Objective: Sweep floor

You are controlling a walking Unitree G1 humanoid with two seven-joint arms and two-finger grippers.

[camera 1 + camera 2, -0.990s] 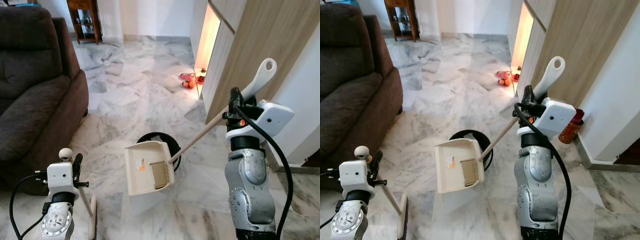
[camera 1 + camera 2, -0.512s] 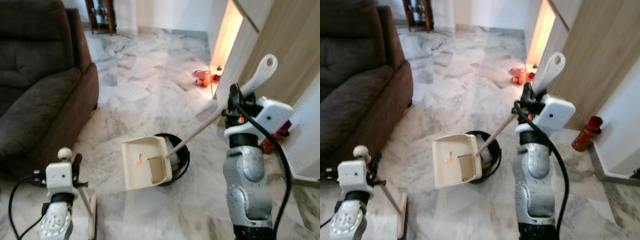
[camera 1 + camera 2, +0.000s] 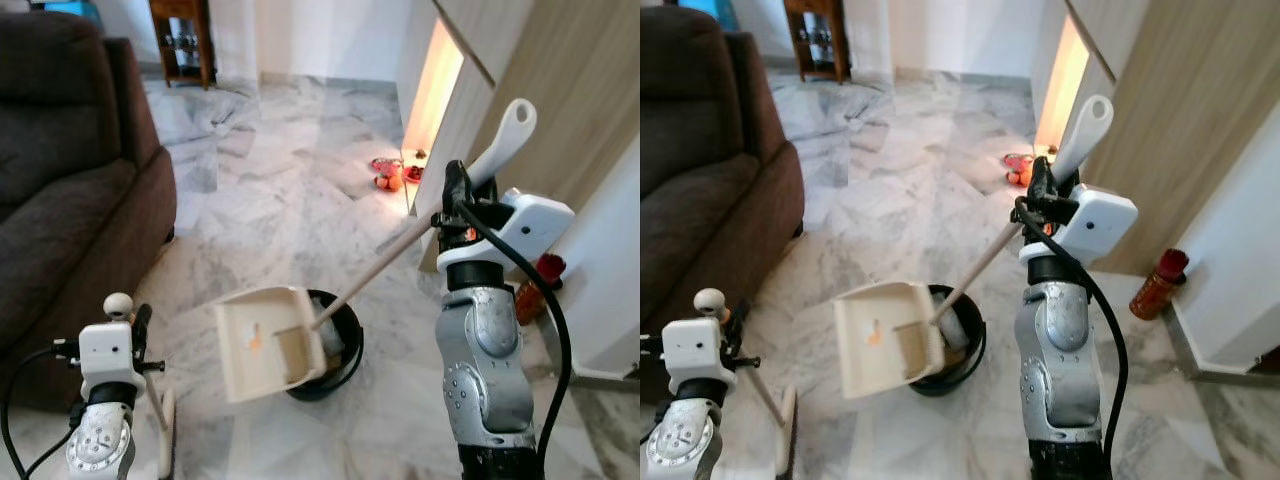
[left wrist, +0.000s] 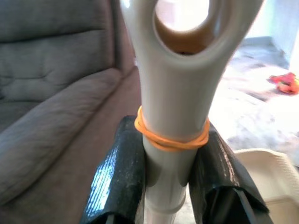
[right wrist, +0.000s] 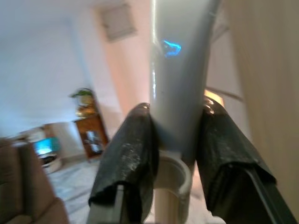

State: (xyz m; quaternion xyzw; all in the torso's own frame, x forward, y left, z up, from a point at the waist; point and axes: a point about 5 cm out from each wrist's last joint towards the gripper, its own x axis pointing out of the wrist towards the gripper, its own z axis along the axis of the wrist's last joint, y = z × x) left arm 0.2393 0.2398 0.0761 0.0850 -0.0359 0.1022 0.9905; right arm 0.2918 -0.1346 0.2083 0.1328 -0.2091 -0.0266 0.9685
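The right gripper (image 5: 175, 140) is clamping the long cream handle of the cream plastic dustpan (image 3: 262, 340), holding its tray partly in front of the round black waste bin (image 3: 335, 352) on the grey-veined marble floor (image 3: 270, 190). The left gripper (image 4: 170, 154) is squeezing the cream broom handle (image 4: 180, 93), its head (image 3: 166, 445) resting on the floor beside the dark brown sofa (image 3: 60, 200).

Glossy grey-veined marble floor (image 3: 270, 190); matt cream plastic dustpan (image 3: 262, 342); shiny black plastic bin (image 3: 330, 355); soft brown cloth sofa (image 3: 60, 220); pale wood-grain cabinet (image 3: 540, 70); brushed silver metal arm (image 3: 485, 375).
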